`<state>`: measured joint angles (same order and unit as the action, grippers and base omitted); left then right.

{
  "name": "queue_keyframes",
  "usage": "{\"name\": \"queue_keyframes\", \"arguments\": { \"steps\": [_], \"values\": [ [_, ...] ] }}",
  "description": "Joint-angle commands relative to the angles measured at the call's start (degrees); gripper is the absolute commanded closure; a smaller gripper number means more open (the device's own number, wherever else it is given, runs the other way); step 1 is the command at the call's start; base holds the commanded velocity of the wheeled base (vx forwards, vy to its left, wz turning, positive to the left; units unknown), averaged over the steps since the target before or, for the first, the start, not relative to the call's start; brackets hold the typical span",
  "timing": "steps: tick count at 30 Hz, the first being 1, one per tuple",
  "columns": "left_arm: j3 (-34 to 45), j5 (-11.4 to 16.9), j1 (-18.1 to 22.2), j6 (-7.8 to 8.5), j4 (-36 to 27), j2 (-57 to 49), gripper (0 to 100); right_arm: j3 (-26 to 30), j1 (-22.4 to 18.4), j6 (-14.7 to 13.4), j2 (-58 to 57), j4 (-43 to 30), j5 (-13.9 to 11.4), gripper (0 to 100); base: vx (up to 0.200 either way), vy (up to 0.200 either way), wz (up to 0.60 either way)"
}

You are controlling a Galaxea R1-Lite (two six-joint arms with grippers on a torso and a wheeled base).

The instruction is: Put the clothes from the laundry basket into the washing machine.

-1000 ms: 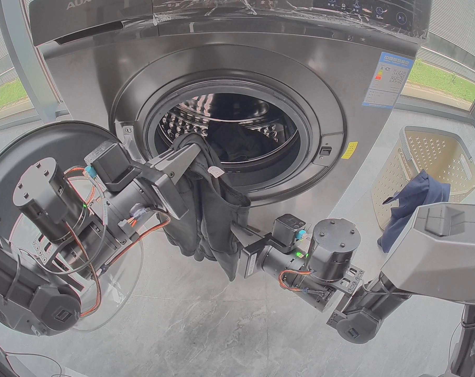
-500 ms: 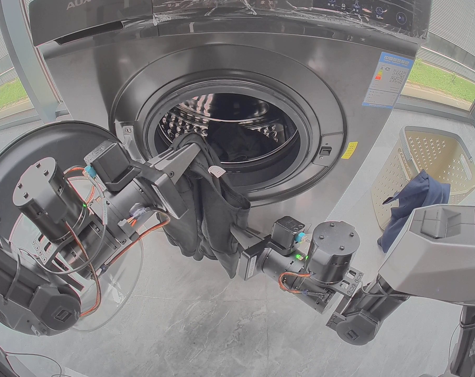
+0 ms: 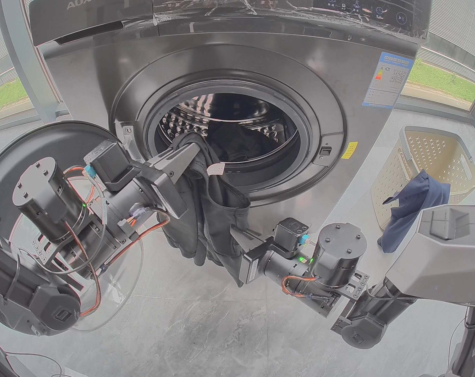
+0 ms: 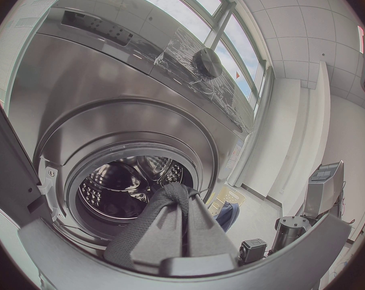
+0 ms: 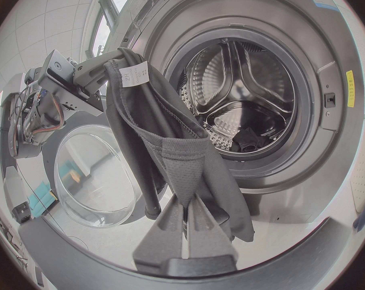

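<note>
A dark grey garment (image 3: 211,210) hangs in front of the open washing machine (image 3: 232,132), stretched between both grippers. My left gripper (image 3: 195,150) is shut on the garment's upper edge near the drum's rim, as the left wrist view shows at the gripper (image 4: 185,200) and cloth (image 4: 166,198). My right gripper (image 3: 236,232) is shut on a lower fold of the garment; in the right wrist view the gripper (image 5: 186,204) pinches the cloth (image 5: 170,141). Another dark garment (image 5: 247,139) lies inside the drum. A navy garment (image 3: 413,205) drapes over the beige laundry basket (image 3: 431,158).
The washer's round door (image 3: 64,221) stands open at the left, behind my left arm. The laundry basket stands on the floor to the right of the machine. Grey tiled floor (image 3: 206,325) lies open below the arms.
My right arm has shifted slightly, pulling the garment's lower fold with it. The left gripper has held still.
</note>
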<state>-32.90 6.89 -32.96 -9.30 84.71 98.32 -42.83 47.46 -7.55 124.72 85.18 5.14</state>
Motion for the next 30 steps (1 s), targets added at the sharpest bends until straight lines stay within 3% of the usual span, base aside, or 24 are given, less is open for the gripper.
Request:
{"name": "queue_keyframes", "arguments": {
  "steps": [1,7,17,30],
  "values": [
    [0.12,0.06,0.0,-0.01,0.01,-0.14,100,0.11,-0.08,0.25,-0.62,-0.19,0.13,100,0.0,0.0,0.0],
    [0.65,0.06,-0.08,-0.1,0.01,-0.76,100,0.37,-0.79,2.8,-0.71,-1.68,4.0,100,0.0,0.0,0.0],
    [0.65,0.06,-0.08,-0.1,0.01,-0.85,100,-0.24,0.0,2.71,-1.5,-1.15,4.0,100,0.0,0.0,0.0],
    [0.65,0.06,0.27,-0.98,-0.07,-2.25,100,2.57,-4.39,2.8,-12.49,-3.7,3.56,100,0.0,0.0,0.0]
  ]
}}
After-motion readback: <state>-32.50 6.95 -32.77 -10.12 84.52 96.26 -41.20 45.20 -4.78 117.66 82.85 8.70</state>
